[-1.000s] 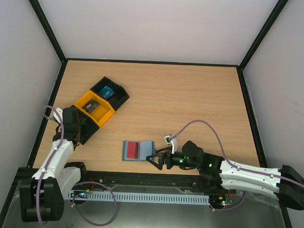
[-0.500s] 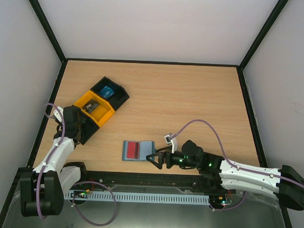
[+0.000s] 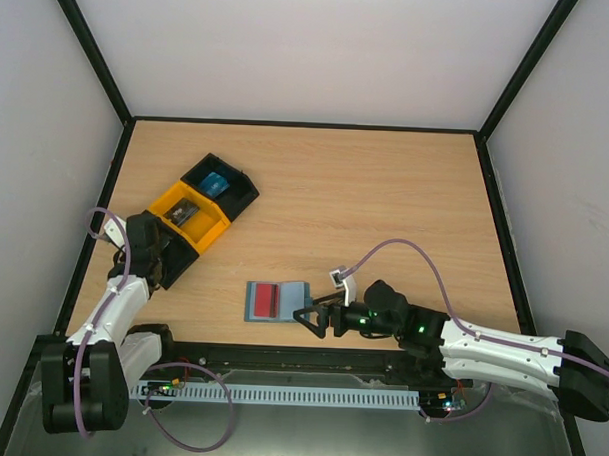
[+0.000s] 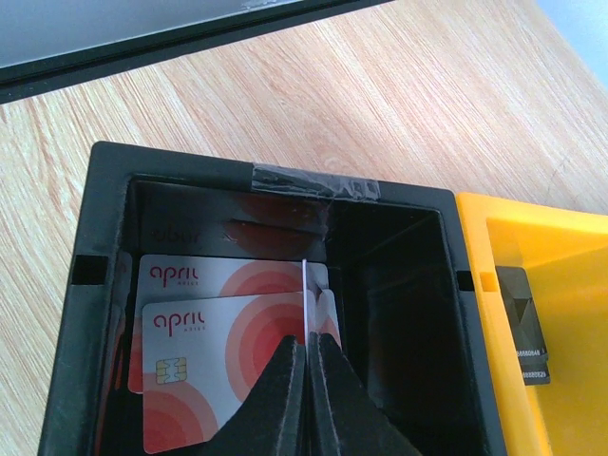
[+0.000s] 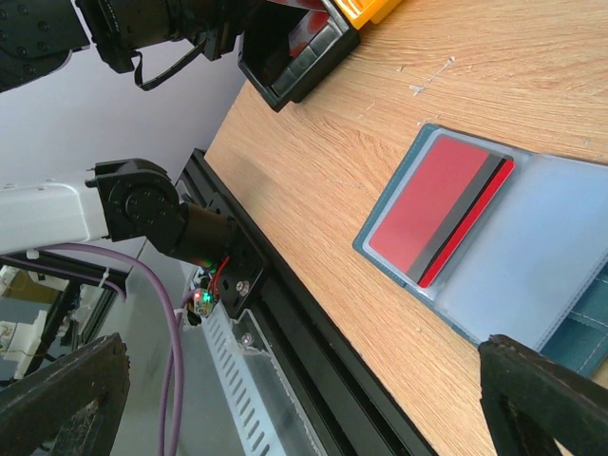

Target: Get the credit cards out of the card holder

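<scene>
Apparently left fingers (image 4: 285,389) pinch an edge-on card (image 4: 304,296), mostly hidden; right fingers (image 5: 66,399) spread.

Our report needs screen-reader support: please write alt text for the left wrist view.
The left gripper, shut, pinches a thin white card edge-on above a black tray holding white cards with red circles; a yellow tray adjoins on the right.
</scene>
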{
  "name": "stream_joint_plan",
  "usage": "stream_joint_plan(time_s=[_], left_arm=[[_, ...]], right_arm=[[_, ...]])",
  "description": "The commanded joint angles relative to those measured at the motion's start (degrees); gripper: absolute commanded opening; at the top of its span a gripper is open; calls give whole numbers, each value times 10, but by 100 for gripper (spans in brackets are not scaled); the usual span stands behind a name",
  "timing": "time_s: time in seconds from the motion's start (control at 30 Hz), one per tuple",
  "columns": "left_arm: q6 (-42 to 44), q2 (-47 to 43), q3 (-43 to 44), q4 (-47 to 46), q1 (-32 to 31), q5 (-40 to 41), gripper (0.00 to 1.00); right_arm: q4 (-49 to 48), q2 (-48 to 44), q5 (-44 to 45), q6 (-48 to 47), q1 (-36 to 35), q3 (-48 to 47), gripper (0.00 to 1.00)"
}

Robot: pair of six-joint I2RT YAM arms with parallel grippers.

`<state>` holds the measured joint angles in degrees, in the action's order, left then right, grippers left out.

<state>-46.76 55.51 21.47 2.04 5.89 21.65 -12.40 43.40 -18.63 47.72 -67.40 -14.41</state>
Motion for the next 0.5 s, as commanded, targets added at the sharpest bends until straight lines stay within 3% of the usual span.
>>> stream_joint_plan(time_s=[0.0, 0.33, 0.47], left_arm=[[-6, 3, -9, -1, 5, 24, 3], [-21, 11, 1, 18, 5, 41, 8], [-31, 11, 9, 33, 6, 53, 17]], right_arm=[[5, -11, 6, -8, 4, -11, 98], [11, -18, 8, -5, 6, -10, 98], [13, -21, 10, -3, 6, -9, 98]])
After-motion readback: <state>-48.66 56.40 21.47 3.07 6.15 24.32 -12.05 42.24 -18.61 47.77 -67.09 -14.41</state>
